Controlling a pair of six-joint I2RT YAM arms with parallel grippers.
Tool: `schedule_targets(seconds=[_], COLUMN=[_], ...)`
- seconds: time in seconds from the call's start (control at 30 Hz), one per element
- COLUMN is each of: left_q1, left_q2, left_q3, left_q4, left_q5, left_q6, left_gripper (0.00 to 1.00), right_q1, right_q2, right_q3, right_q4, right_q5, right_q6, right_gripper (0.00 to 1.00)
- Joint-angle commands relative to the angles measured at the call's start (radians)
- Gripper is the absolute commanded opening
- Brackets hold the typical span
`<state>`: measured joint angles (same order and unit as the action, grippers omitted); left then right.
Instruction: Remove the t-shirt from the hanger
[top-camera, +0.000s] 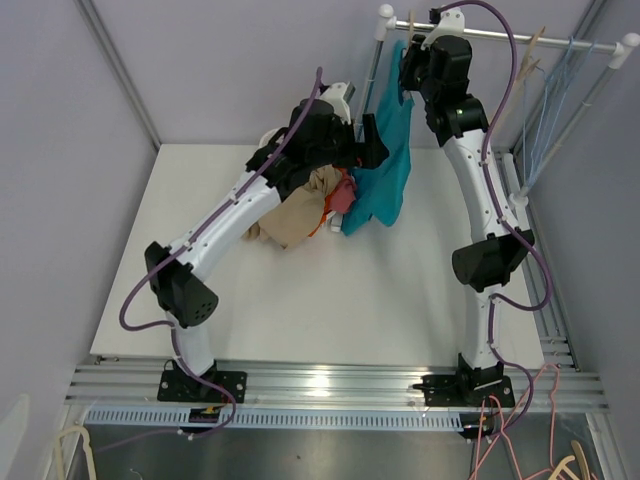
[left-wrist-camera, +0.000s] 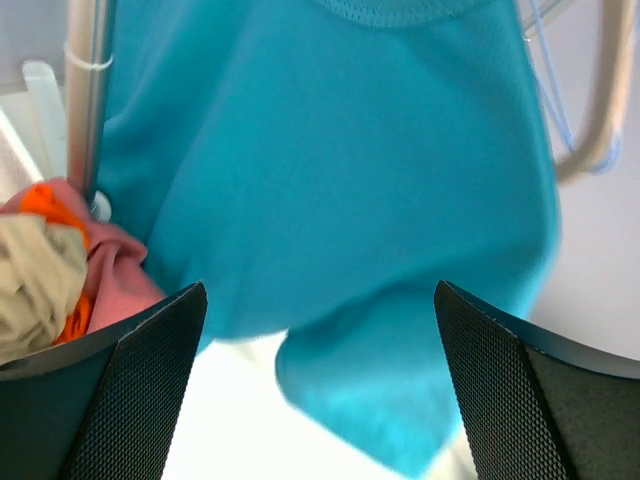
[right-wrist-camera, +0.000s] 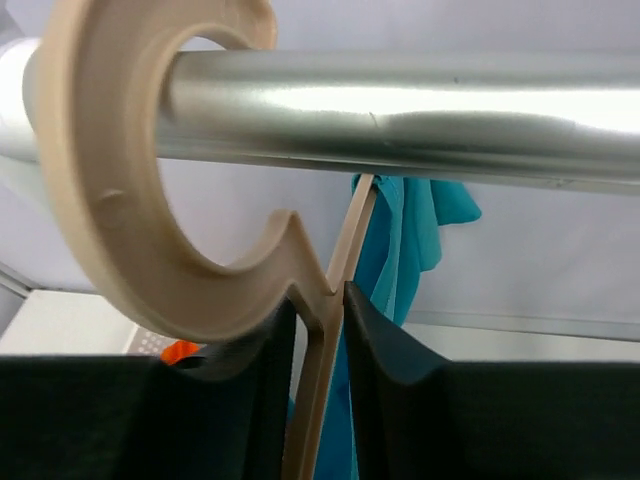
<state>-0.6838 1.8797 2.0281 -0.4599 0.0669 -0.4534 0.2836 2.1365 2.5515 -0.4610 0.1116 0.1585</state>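
A teal t-shirt (top-camera: 388, 160) hangs from a beige hanger (right-wrist-camera: 150, 200) hooked over the metal rail (top-camera: 480, 32) at the back. My right gripper (right-wrist-camera: 318, 350) is shut on the hanger's neck just below the hook. The shirt shows behind it in the right wrist view (right-wrist-camera: 400, 260). My left gripper (left-wrist-camera: 320, 400) is open, facing the shirt's lower part (left-wrist-camera: 330, 180), with the hem hanging between the fingers but not touching them. In the top view the left gripper (top-camera: 368, 148) sits at the shirt's left side.
A pile of clothes, beige, pink and orange (top-camera: 305, 205), lies on the white table (top-camera: 250, 300) left of the shirt. A rack post (left-wrist-camera: 85, 100) stands at the left. Pale blue hangers (top-camera: 555, 90) and a beige one hang at the rail's right end.
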Motion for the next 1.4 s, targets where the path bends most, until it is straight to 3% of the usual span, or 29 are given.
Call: schedule_targets(seconds=[0.0, 0.07, 0.17, 0.3, 0.47, 0.8, 0.87, 1.1, 1.27, 1.37], left_q1=[0.0, 0.015, 0.062, 0.119, 0.125, 0.033, -0.005, -0.167, -0.385, -0.509], left_q2=[-0.168, -0.215, -0.339, -0.462, -0.502, -0.563, -0.589, -0.665, -0.718, -0.743], left_q3=[-0.025, -0.048, -0.161, -0.273, -0.371, -0.514, -0.558, -0.754, -0.975, -1.067], left_q4=[0.009, -0.035, -0.019, 0.033, 0.081, 0.219, 0.292, 0.582, 0.872, 1.042], left_q5=[-0.027, -0.042, -0.035, 0.001, -0.007, -0.062, -0.097, -0.139, -0.187, -0.216], left_q6=[0.007, 0.012, 0.002, -0.036, -0.051, 0.088, 0.125, 0.333, 0.511, 0.608], left_gripper=[1.0, 0.99, 0.99, 1.0, 0.99, 1.0, 1.0, 1.0, 0.99, 0.99], right_q1=[0.0, 0.0, 0.0, -0.003, -0.001, 0.034, 0.04, 0.095, 0.115, 0.147], right_q2=[0.026, 0.03, 0.022, 0.01, -0.085, -0.374, -0.406, -0.643, -0.754, -0.806], right_q3=[0.058, 0.064, 0.059, 0.073, 0.061, -0.135, -0.158, -0.497, -0.658, -0.738], right_q4=[0.05, 0.051, 0.067, 0.071, 0.048, -0.002, -0.036, -0.008, 0.008, 0.025], right_q5=[0.045, 0.043, 0.051, 0.082, 0.092, 0.151, 0.189, 0.342, 0.402, 0.457], right_q6=[-0.033, -0.037, -0.065, -0.099, -0.114, -0.119, -0.106, 0.05, 0.304, 0.372], right_gripper=[0.25, 0.1, 0.0, 0.0, 0.0, 0.0, 0.0, 0.0, 0.0, 0.0])
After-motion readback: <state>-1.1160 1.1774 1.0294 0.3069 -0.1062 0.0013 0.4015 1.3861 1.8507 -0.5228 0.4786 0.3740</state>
